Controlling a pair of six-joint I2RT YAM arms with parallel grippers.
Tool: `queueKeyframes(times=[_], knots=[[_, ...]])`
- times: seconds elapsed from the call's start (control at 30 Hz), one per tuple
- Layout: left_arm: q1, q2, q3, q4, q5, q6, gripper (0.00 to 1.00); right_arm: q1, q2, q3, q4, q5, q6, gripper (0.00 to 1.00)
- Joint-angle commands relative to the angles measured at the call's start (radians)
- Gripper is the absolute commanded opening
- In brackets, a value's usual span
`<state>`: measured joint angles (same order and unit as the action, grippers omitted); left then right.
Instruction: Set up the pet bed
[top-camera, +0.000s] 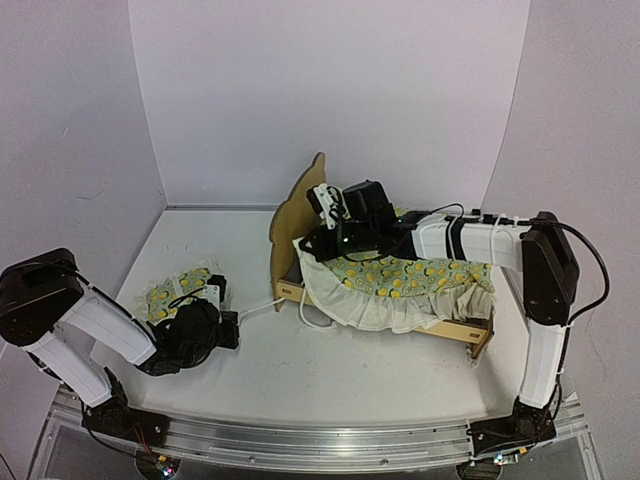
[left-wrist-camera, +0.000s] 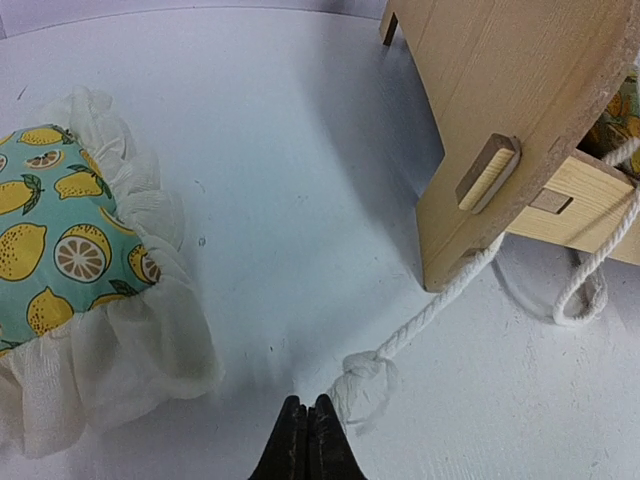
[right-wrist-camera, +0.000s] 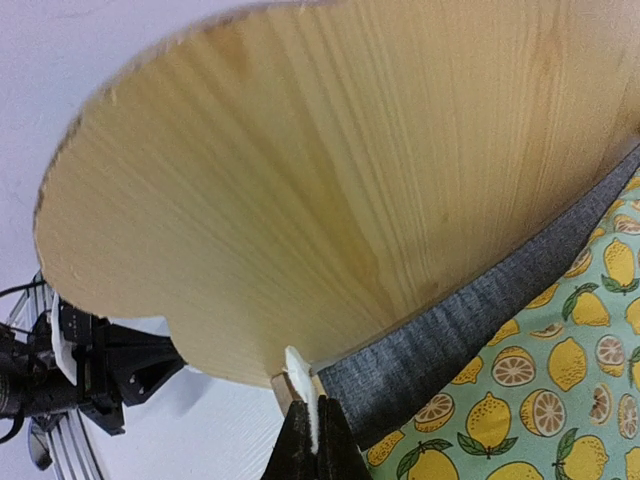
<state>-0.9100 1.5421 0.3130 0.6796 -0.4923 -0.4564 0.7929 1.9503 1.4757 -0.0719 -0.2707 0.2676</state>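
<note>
The pet bed (top-camera: 297, 205) stands mid-table, its plywood headboard (right-wrist-camera: 330, 170) to the left. The lemon-print quilt (top-camera: 400, 275) lies over it, its white ruffle hanging over the near rail. My right gripper (top-camera: 312, 245) is at the headboard end, low in the corner. It is shut (right-wrist-camera: 313, 412) on a white strip of the quilt's ruffle, beside the grey base panel (right-wrist-camera: 470, 320). The matching pillow (top-camera: 180, 285) lies on the table at the left. My left gripper (left-wrist-camera: 307, 405) is shut and empty, just above the table, between the pillow (left-wrist-camera: 50, 240) and a knotted white rope end (left-wrist-camera: 365, 378).
The white rope (top-camera: 262, 305) runs from the bed's near left corner across the table, and a loop of it (left-wrist-camera: 590, 280) hangs by the side rail. White walls close in the back and both sides. My left arm (right-wrist-camera: 100, 360) shows past the headboard.
</note>
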Motion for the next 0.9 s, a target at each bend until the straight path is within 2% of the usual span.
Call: queueKeyframes(times=[0.0, 0.1, 0.27, 0.47, 0.5, 0.57, 0.6, 0.63, 0.7, 0.77, 0.87], knots=[[0.006, -0.069, -0.034, -0.089, 0.035, -0.133, 0.0, 0.005, -0.029, -0.032, 0.235, 0.108, 0.089, 0.0], [0.006, -0.091, -0.062, -0.102, 0.081, -0.184, 0.0, 0.006, 0.006, -0.014, 0.298, 0.028, 0.124, 0.0], [0.006, -0.145, -0.103, -0.119, 0.153, -0.239, 0.0, 0.028, 0.078, -0.001, 0.311, -0.157, 0.122, 0.0], [0.006, -0.208, -0.13, -0.143, 0.268, -0.298, 0.0, 0.052, 0.131, -0.02, 0.338, -0.213, 0.128, 0.0], [0.006, -0.216, -0.136, -0.156, 0.286, -0.32, 0.0, 0.052, 0.149, 0.003, 0.32, -0.208, 0.129, 0.0], [0.006, -0.239, -0.16, -0.162, 0.326, -0.368, 0.0, 0.05, 0.192, 0.108, 0.109, -0.158, 0.11, 0.0], [0.006, -0.249, -0.17, -0.161, 0.349, -0.38, 0.0, 0.051, 0.203, 0.175, -0.003, -0.135, 0.098, 0.04], [0.006, -0.259, -0.176, -0.163, 0.369, -0.385, 0.0, 0.05, 0.208, 0.25, -0.111, -0.128, 0.09, 0.17], [0.006, -0.282, -0.187, -0.167, 0.39, -0.392, 0.0, 0.05, 0.188, 0.311, -0.275, -0.114, 0.076, 0.29], [0.006, -0.297, -0.195, -0.168, 0.395, -0.394, 0.0, 0.052, 0.122, 0.289, -0.348, -0.138, 0.062, 0.43], [0.006, -0.295, -0.181, -0.171, 0.419, -0.375, 0.0, 0.054, 0.018, 0.266, -0.524, -0.088, -0.009, 0.61]])
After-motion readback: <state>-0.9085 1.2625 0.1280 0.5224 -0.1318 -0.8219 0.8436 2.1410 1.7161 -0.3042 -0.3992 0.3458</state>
